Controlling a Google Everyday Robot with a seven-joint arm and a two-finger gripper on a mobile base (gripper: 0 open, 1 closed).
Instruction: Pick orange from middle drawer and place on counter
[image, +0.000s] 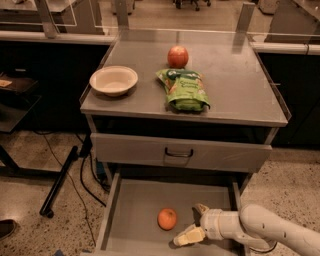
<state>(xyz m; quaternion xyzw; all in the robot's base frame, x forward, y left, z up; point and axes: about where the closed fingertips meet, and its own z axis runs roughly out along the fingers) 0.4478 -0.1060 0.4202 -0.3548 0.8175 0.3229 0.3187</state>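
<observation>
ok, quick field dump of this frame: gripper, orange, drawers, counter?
orange: loose on the floor of the middle drawer
middle drawer: pulled out
gripper: open, inside the drawer, right of orange, not touching
counter: holds apple, bowl, green snack bag
upper drawer: shut
</observation>
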